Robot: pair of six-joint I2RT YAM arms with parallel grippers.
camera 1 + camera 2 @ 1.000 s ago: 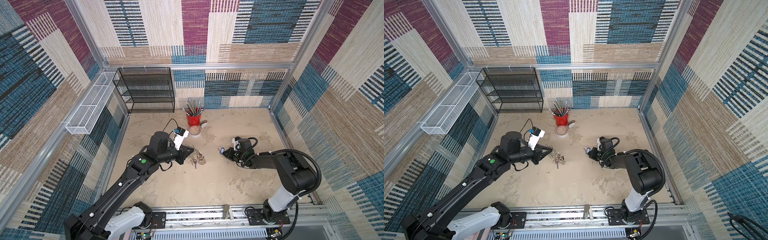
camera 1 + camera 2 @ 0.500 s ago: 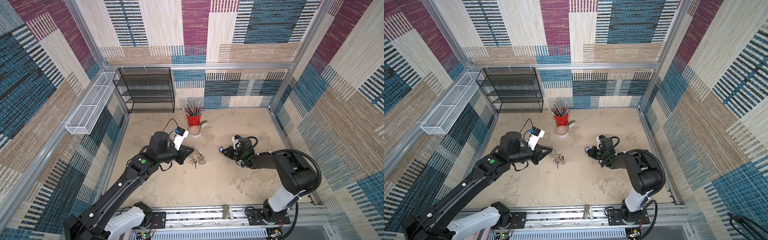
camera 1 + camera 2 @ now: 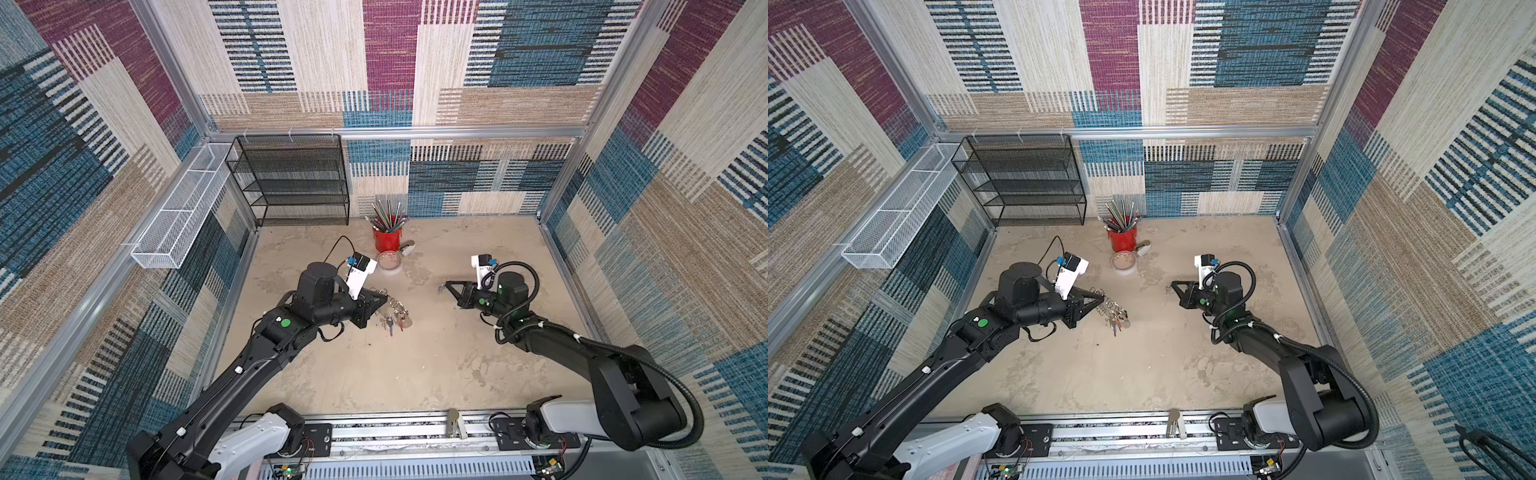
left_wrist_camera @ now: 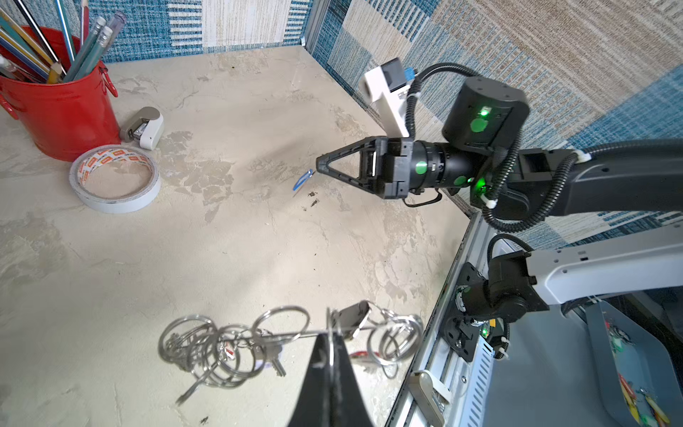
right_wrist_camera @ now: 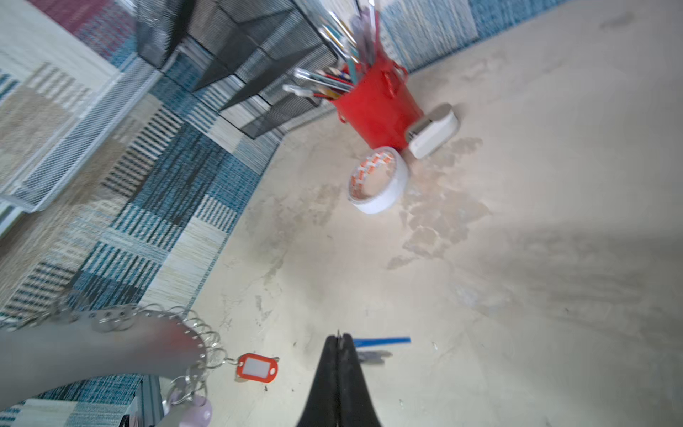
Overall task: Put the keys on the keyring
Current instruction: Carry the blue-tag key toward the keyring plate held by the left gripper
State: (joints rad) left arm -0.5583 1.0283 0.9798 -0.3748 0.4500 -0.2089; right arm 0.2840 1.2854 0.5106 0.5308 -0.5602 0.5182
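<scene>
In both top views my left gripper (image 3: 384, 297) (image 3: 1100, 296) is shut on the keyring (image 3: 395, 311) (image 3: 1113, 312), a gray plate edged with silver split rings. The left wrist view shows the plate edge-on between my shut left gripper (image 4: 331, 332), with the rings (image 4: 207, 347) and a silver key (image 4: 275, 360) hanging from it. In the right wrist view the keyring (image 5: 111, 342) carries a red tag (image 5: 257, 366). My right gripper (image 3: 445, 285) (image 3: 1170, 284) (image 5: 338, 336) is shut on the blue-tagged key (image 5: 380, 340) (image 4: 301, 181), held just above the table, right of the keyring.
At the back middle stand a red bucket of pencils (image 3: 386, 241), a tape roll (image 3: 390, 262) and a small white stapler-like thing (image 3: 409, 248). A black mesh shelf (image 3: 291, 183) fills the back left corner. A white wire basket (image 3: 178, 208) hangs on the left wall.
My right gripper has closed fully and risen a little with the blue-tagged key. The left arm and the keyring have stayed where they were.
</scene>
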